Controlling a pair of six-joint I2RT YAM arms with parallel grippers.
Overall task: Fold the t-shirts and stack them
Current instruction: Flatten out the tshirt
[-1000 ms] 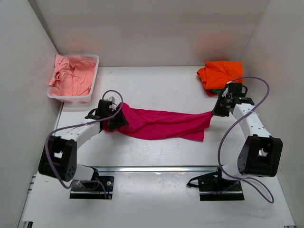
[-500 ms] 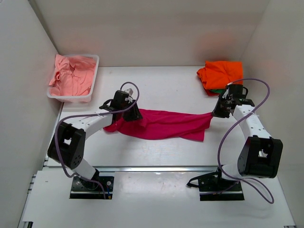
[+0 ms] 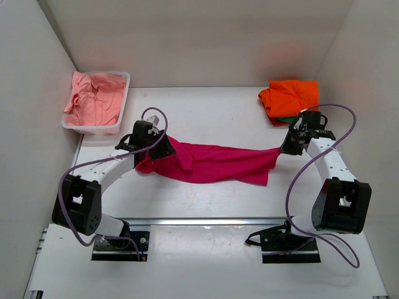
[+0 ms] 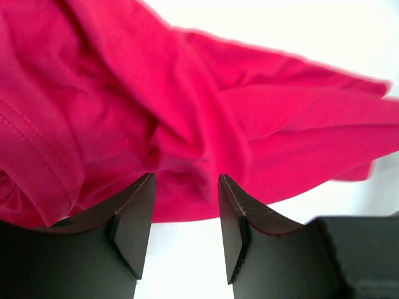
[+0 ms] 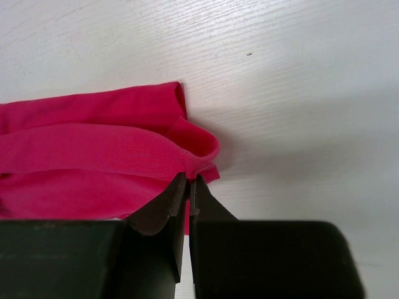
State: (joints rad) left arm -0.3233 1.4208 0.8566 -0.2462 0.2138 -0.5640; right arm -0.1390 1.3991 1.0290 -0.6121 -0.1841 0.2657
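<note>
A magenta t-shirt [image 3: 215, 163] lies bunched and stretched across the middle of the table. My left gripper [image 3: 163, 149] is open over its left end. In the left wrist view [image 4: 186, 182] its fingertips sit just short of the crumpled cloth [image 4: 187, 106], with nothing between them. My right gripper [image 3: 287, 147] is shut on the shirt's right corner, and the pinched hem [image 5: 198, 149] shows in the right wrist view [image 5: 190, 179]. An orange t-shirt [image 3: 290, 94] lies folded at the back right on a green one [image 3: 284, 117]. Salmon pink t-shirts [image 3: 93, 99] are heaped at the back left.
A white plastic tub [image 3: 122, 107] at the back left holds the salmon shirts. White walls close the table on the left, back and right. The arm bases and a metal rail [image 3: 206, 220] run along the near edge.
My left gripper swung right over the shirt's left end, then came back a little to the left. The right gripper has kept its hold and not moved.
</note>
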